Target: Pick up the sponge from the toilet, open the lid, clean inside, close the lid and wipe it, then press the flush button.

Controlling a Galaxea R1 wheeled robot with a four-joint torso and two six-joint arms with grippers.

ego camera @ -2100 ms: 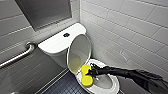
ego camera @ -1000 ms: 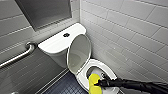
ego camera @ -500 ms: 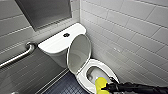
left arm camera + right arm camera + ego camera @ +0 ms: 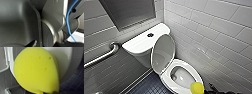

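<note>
Sponge comes first, bright yellow, at the very near edge of the scene over the front rim of the toilet. The right gripper reaches in from the near right on a dark arm, and its jaws pinch the sponge from the right, though the soft block hides most of them. In the right wrist view the sponge looms large and rounded, pocked with a few small holes. White ceramic curves behind it, and dark floor tiles lie beside it.

In the left wrist view a blue cable runs over dark robot housing. Whether the left gripper is spread or pressed together I cannot tell.

Just beyond the sponge, the white seat ring lies flat around the open bowl, which looks pale and wet inside. The floor to the left of the bowl is dark small tile.

Farther back, the lid stands raised, nearly upright, its inner face turned toward the bowl and its top edge close against the tank top. The flush button sits dark and round in the middle of that tank top.

A steel grab bar is fixed to the grey wall on the far left. Pale tiles cover the right wall, and a grey panel hangs on the far wall above the tank.
</note>
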